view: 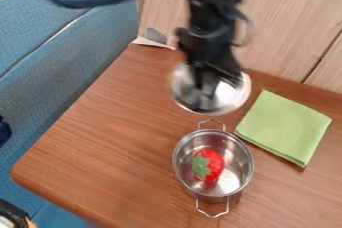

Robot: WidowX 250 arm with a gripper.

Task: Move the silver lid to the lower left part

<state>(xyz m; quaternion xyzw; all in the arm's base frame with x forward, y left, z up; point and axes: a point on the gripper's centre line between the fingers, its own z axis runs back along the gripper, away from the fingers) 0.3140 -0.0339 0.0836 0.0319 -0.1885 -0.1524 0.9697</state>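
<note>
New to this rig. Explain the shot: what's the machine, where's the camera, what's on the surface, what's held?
The machine is a black robot arm, coming in from the top edge. There's one picture, from a fixed camera looking down at a slant on a brown wooden table. The arm ends in a grasping tool, seen right over a round silver lid; whether it holds the lid, I can't tell. Below the lid in the picture is a metal pot with two handles and a red strawberry inside. To the right lies a green cloth.
</note>
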